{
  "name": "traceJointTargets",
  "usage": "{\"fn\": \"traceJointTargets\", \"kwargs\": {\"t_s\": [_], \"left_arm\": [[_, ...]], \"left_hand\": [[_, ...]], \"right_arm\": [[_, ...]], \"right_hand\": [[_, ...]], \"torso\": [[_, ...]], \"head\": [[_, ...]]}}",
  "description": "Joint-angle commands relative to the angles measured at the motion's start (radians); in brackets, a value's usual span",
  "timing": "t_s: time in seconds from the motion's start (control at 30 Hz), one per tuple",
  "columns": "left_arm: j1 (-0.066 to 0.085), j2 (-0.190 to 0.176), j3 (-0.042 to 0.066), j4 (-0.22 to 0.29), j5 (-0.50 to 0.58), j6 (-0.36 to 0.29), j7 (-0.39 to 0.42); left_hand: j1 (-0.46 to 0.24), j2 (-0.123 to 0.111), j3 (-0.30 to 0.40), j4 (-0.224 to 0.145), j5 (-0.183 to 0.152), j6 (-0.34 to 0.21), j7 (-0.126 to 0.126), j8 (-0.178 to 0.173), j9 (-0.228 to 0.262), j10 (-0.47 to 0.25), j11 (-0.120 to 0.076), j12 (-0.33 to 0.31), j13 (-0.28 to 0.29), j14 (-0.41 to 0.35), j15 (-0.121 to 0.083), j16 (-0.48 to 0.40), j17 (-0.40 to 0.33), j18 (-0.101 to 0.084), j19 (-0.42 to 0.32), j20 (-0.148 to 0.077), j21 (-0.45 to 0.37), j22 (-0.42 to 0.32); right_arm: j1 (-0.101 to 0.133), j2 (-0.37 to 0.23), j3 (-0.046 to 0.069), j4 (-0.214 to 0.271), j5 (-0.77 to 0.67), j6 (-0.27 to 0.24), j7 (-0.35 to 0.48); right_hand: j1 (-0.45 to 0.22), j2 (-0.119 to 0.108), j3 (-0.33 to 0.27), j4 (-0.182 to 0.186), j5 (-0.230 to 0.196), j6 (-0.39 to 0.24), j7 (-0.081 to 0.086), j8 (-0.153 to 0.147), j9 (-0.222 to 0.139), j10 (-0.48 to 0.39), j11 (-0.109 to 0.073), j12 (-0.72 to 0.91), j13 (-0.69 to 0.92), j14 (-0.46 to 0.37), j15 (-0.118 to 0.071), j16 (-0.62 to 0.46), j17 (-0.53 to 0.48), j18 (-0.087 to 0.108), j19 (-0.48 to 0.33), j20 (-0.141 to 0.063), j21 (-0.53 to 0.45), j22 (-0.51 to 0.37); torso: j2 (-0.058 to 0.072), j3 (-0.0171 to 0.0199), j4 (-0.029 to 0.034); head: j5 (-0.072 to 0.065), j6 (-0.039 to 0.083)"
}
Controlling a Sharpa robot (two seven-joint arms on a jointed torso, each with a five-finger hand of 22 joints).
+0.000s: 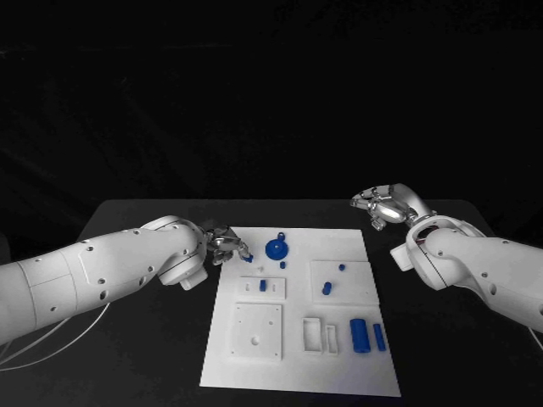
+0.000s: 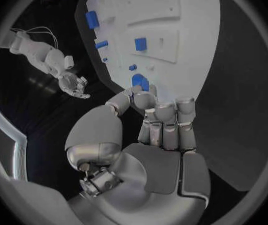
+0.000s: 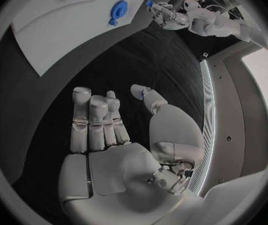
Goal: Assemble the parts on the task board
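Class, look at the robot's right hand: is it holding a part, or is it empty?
Empty. The right hand hangs over bare black table beside the white board, its fingers bent and part open with nothing between them.

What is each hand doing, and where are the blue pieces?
Left hand: pinches a small blue piece over the board's edge.
Right hand: holds nothing, fingers part open, off the board.
White board: flat on the table.
Round blue piece: on the board.
Two blue bars: side by side on the board.
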Motion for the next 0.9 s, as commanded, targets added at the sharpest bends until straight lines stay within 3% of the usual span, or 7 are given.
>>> {"fn": "traceJointTargets", "kwargs": {"t_s": [0.03,0.23,0.43,0.73,0.9], "left_arm": [[-0.001,-0.016,-0.009,0.04,-0.012,-0.091,0.013],[-0.003,-0.05,-0.035,0.108,-0.055,-0.143,0.009],[-0.004,-0.08,-0.071,0.158,-0.06,-0.171,0.007],[-0.011,-0.092,-0.101,0.186,-0.075,-0.182,0.003],[-0.021,-0.089,-0.106,0.184,-0.078,-0.188,0.003]], "left_hand": [[0.008,-0.002,0.001,-0.004,0.003,0.146,-0.074,0.021,0.065,-0.001,-0.008,0.006,0.001,0.038,-0.044,0.006,0.001,0.006,0.008,-0.139,0.004,0.0],[0.011,-0.01,0.0,-0.003,0.009,0.16,-0.08,0.03,0.072,0.002,-0.014,0.01,0.001,0.043,-0.048,0.011,0.003,0.008,0.014,-0.141,0.008,0.001],[0.011,-0.015,-0.001,0.0,0.008,0.17,-0.083,0.034,0.075,0.004,-0.017,0.014,0.002,0.046,-0.049,0.015,0.004,0.009,0.017,-0.142,0.01,0.001],[0.009,-0.02,-0.002,0.007,0.006,0.184,-0.088,0.042,0.08,0.007,-0.022,0.022,0.002,0.049,-0.052,0.021,0.005,0.011,0.02,-0.143,0.012,0.002],[0.008,-0.019,-0.003,0.009,0.006,0.188,-0.089,0.044,0.081,0.007,-0.023,0.024,0.003,0.05,-0.051,0.023,0.006,0.011,0.02,-0.143,0.013,0.002]], "right_arm": [[0.0,0.0,0.0,0.002,-0.002,0.004,0.01],[0.0,-0.004,0.0,0.002,-0.002,0.003,0.01],[0.0,-0.006,0.0,-0.002,-0.002,0.003,0.009],[0.0,-0.009,0.0,0.0,-0.002,0.003,0.009],[0.0,-0.01,0.0,0.0,-0.002,0.003,0.009]], "right_hand": [[-0.009,0.003,0.002,-0.002,0.006,0.001,0.006,0.003,-0.001,0.001,-0.005,0.007,-0.001,0.007,-0.002,0.006,-0.002,0.058,0.003,-0.007,-0.004,0.016],[-0.009,0.003,0.002,-0.002,0.008,0.001,0.006,0.003,-0.001,0.001,-0.005,0.007,-0.001,0.007,-0.002,0.006,-0.002,0.058,0.003,-0.007,-0.004,0.016],[-0.009,0.003,0.002,-0.002,0.009,0.001,0.006,0.003,-0.001,0.001,-0.005,0.007,-0.001,0.007,-0.002,0.006,-0.002,0.058,0.003,-0.007,-0.004,0.016],[-0.009,0.003,0.003,-0.002,0.01,0.001,0.006,0.003,-0.001,0.001,-0.005,0.007,-0.002,0.007,-0.002,0.006,-0.002,0.058,0.004,-0.007,-0.004,0.016],[-0.009,0.003,0.003,-0.002,0.01,0.002,0.006,0.003,-0.001,0.001,-0.005,0.007,-0.002,0.007,-0.002,0.006,-0.002,0.058,0.004,-0.007,-0.004,0.016]], "torso": [[0.001,0.0002,-0.0004],[0.001,0.001,-0.0012],[0.0,0.0017,-0.0011],[0.0,0.0025,0.0002],[0.001,0.0021,-0.0009]], "head": [[0.002,-0.002],[0.002,-0.005],[0.003,-0.009],[0.004,-0.011],[0.004,-0.011]]}}
